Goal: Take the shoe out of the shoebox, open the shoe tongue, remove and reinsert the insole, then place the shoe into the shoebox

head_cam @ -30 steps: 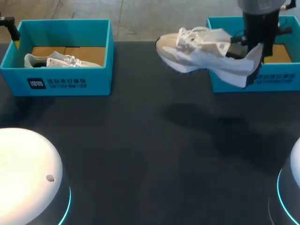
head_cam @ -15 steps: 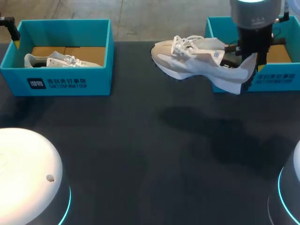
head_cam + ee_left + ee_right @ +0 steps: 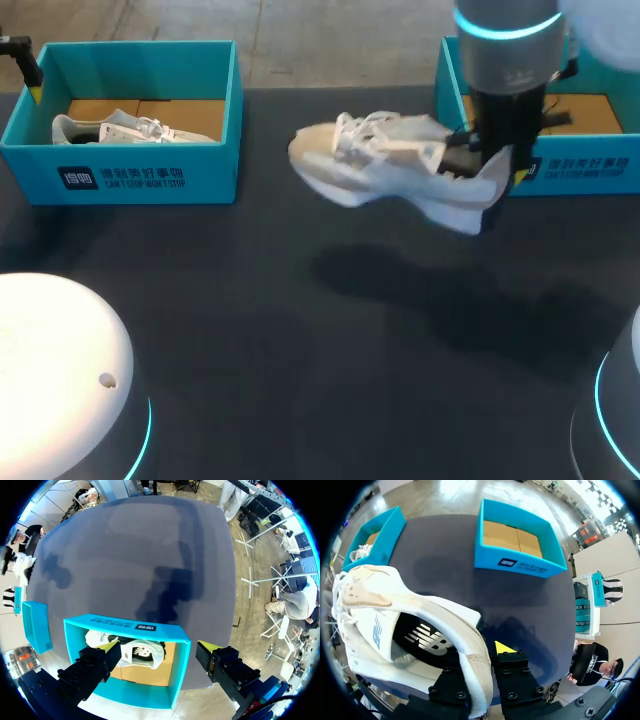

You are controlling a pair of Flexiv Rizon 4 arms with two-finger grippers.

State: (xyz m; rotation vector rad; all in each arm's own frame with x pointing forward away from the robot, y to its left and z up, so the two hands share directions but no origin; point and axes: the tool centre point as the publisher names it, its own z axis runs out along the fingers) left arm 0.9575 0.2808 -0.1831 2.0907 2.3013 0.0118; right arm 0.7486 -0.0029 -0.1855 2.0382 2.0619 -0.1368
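One step looks done: the shoe [image 3: 385,165] is out of its shoebox [image 3: 580,172] and hangs clear above the table [image 3: 300,340] toward 1 o'clock, toe pointing to 9 o'clock, with the box beside it at 2 o'clock. Tongue, insole and return are all left, by my reading. Right gripper [image 3: 497,160] clamps the heel collar, one finger inside and one outside, gap narrow. Left gripper [image 3: 156,647] is spread wide and holds nothing, over the second shoebox [image 3: 127,625] at 10 o'clock.

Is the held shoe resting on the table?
No, the held shoe hangs in the right gripper above the table, its shadow cast apart from it.
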